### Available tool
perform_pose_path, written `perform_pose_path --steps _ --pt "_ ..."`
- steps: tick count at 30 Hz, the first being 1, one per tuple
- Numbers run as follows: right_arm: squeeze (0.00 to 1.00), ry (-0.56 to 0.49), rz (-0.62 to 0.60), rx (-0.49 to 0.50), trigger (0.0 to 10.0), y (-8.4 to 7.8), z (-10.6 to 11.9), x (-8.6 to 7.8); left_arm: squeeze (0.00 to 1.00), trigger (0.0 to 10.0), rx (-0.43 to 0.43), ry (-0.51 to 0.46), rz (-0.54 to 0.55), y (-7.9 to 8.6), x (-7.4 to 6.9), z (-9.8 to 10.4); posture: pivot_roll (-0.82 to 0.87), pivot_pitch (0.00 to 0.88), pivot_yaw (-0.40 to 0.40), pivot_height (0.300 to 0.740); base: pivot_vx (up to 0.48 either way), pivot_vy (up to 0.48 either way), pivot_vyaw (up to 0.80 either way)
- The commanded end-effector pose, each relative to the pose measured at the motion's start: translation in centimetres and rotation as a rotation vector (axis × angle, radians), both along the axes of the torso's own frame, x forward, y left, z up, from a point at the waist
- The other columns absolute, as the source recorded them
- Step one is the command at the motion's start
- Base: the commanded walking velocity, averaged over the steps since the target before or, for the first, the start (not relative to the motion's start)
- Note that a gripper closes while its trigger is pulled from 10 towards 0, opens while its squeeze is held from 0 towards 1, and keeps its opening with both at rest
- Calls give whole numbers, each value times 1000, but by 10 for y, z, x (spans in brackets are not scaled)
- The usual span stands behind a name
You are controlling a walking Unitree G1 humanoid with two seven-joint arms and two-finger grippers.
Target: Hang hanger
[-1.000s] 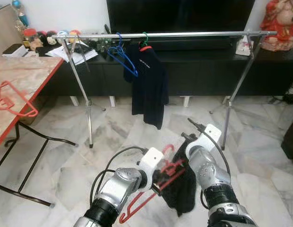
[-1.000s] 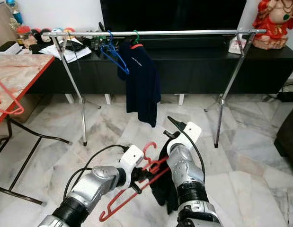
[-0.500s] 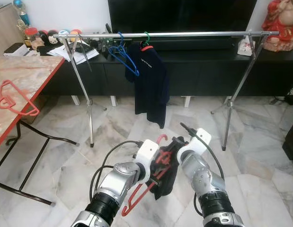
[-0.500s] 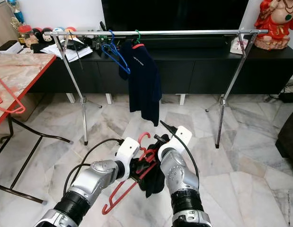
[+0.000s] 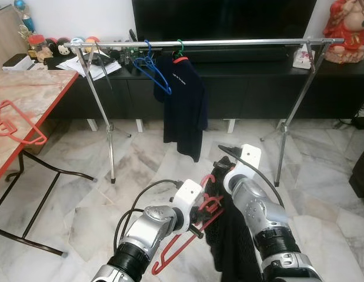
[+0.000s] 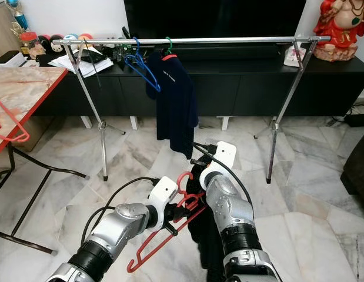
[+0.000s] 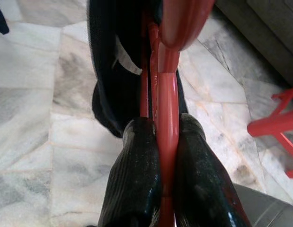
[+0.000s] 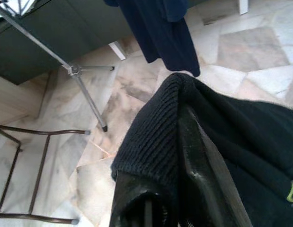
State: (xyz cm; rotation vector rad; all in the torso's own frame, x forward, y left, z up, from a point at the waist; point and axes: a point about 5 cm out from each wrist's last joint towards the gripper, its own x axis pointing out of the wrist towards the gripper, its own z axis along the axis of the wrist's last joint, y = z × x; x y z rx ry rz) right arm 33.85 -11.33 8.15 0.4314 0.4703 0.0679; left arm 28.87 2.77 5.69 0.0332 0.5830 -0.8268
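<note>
Red plastic, the clothes hanger (image 5: 190,232) sits low and near, in front of the robot's chest, with the left claw (image 7: 158,156) pinched together on its stem just under the hook, a grip that looks chosen to keep the hook free and pointing up. A black knitted garment (image 5: 229,247) droops from the hanger's right side toward the marble floor (image 5: 323,188); the right claw (image 8: 182,156) is buried in a fold of that knit, seemingly to lift the cloth and steady it while it is dressed on the frame, though I cannot tell whether its 2 fingers are together or apart. Far ahead stands the long silver metal clothes rail (image 5: 240,43), already carrying 1 bare blue hanger (image 5: 153,67) and 1 dark navy shirt (image 5: 184,106), with bare bar to their right. At the left, another red hanger (image 5: 17,124) lies on the red-edged marble-look worktop (image 5: 34,88).
</note>
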Motion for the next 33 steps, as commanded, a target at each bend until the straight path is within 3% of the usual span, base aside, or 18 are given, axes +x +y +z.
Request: perform_pose_path --steps 1,7,13,17,21,23,24,28,33 --pt "0 -11 35 73 10000 12 4 -5 0 10000 -26 -41 65 3 10 7 -112 0 17 740 0 0 0" --pt "0 20 81 127 10000 22 -4 -17 0 10000 -130 -57 114 2 15 17 -115 0 15 740 0 0 0" --pt "0 -35 215 17 10000 26 -2 -23 0 10000 -178 -26 76 -5 10 16 -119 0 12 740 0 0 0" --pt "0 -65 247 -33 10000 24 3 -20 0 10000 -162 -36 129 -3 13 14 -120 0 11 740 0 0 0" --pt "0 -101 184 -247 10000 4 7 -11 0 10000 -165 -54 187 1 20 16 -118 0 10 740 0 0 0" --pt "0 -105 177 -256 10000 2 8 -10 0 10000 -166 -55 191 2 20 16 -118 0 10 740 0 0 0" --pt "0 -124 150 -313 10000 -9 12 -7 0 10000 -167 -53 194 3 21 17 -119 0 10 740 0 0 0" --pt "0 -148 155 -423 10000 -23 17 -3 0 10000 -175 -37 176 2 19 16 -119 0 10 740 0 0 0" --pt "0 -179 245 -567 10000 -40 21 -1 0 10000 -204 -8 109 -5 12 13 -123 0 12 740 0 0 0"
